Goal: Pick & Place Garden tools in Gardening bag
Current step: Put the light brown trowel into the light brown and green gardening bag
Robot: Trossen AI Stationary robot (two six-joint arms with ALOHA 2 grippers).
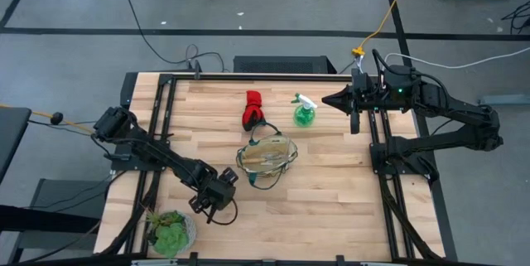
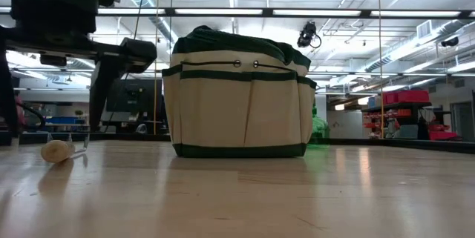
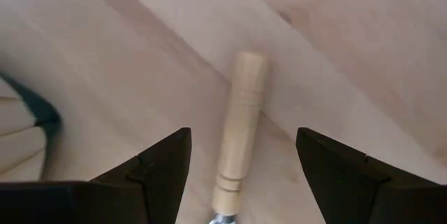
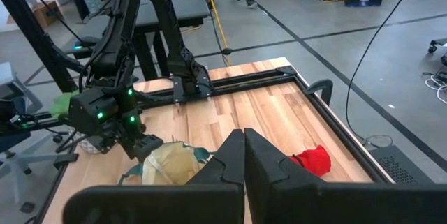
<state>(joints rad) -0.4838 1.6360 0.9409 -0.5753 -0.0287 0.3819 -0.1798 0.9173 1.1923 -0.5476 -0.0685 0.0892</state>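
Note:
A hand rake's pale wooden handle (image 3: 239, 123) lies flat on the table, its round end (image 2: 57, 150) toward the near edge. My left gripper (image 3: 243, 139) (image 1: 217, 195) hangs over it, pointing down and open, one finger on each side of the handle without touching. The tan gardening bag (image 1: 267, 157) (image 2: 237, 97) with a dark green rim stands upright mid-table, just right of that gripper. The red glove bundle (image 1: 252, 108) (image 4: 312, 161) and the green spray bottle (image 1: 304, 113) stand beyond the bag. My right gripper (image 1: 329, 99) (image 4: 244, 155) is shut and raised at the far right.
A leafy plant in a white pot (image 1: 170, 231) stands at the near left corner, close to my left arm. Black rails (image 1: 161, 125) (image 1: 377, 146) run along the table's left and right sides. Bare wood (image 1: 323, 208) lies near and right of the bag.

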